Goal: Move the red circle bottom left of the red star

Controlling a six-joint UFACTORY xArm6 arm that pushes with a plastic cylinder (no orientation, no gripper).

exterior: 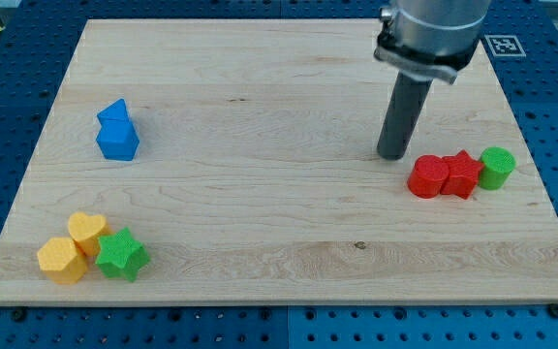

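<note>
The red circle (426, 177) lies at the view's right, touching the left side of the red star (461, 174). A green cylinder (497, 167) touches the star's right side. My tip (392, 155) rests on the board just up and left of the red circle, a short gap away from it.
Two blue blocks (117, 131) sit together at the view's left. A yellow heart (87, 231), a yellow hexagon (61, 259) and a green star (121, 254) cluster at the bottom left. The wooden board (260, 87) ends close to the right of the green cylinder.
</note>
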